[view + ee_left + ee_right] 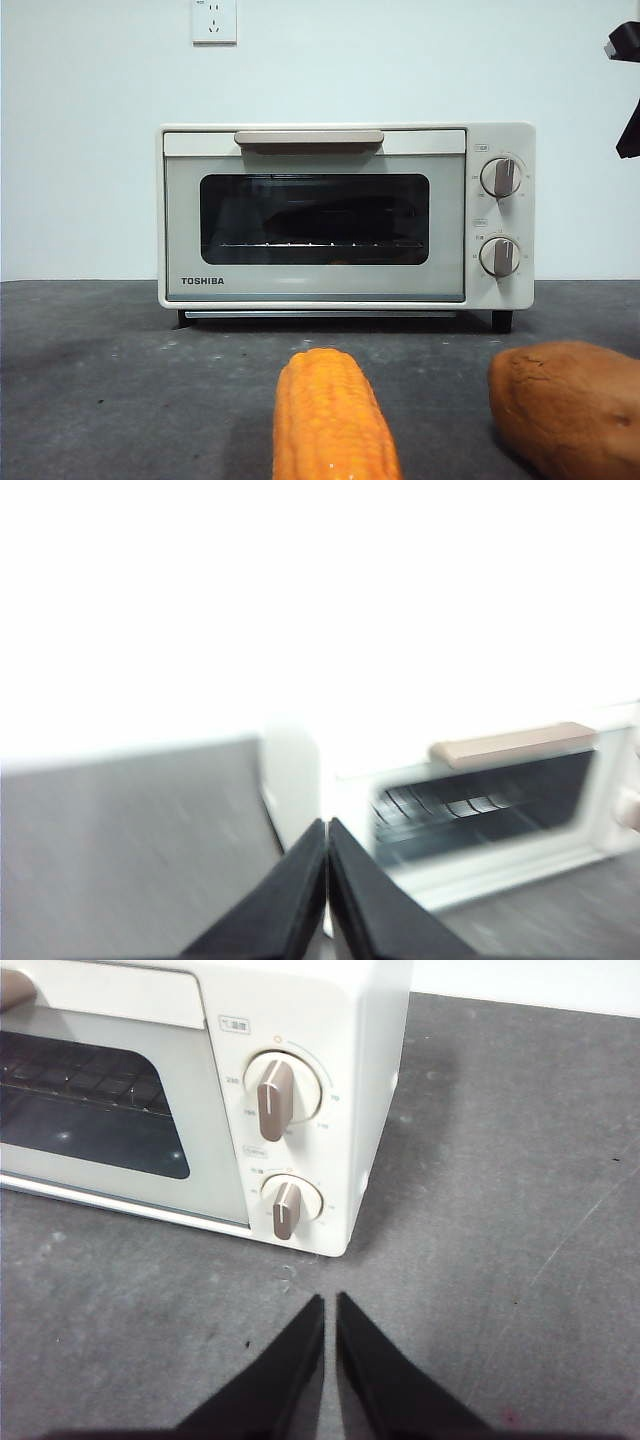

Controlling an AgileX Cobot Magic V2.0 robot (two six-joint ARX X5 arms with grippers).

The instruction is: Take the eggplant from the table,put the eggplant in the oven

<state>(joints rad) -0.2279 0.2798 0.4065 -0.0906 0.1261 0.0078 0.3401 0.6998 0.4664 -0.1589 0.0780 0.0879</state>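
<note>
Through the oven (346, 217) glass, only the front view shows a dark long shape on the rack, likely the eggplant (318, 216), door shut. Corn (331, 420) at 6 o'clock, sweet potato (566, 403) at 4. Left gripper (327, 825) and right gripper (330, 1300) are closed, empty.

Staged test setup, not a lived-in kitchen. Bare white wall (420, 60) with a single power socket (214, 20) high up. Plain dark grey speckled counter (100, 380), no cupboards, sink or utensils. One cream TOSHIBA toaster oven (345, 215) stands alone against the wall. Glossy, toy-like corn cob (330, 420) and sweet potato (565, 400) lie loose up front.
</note>
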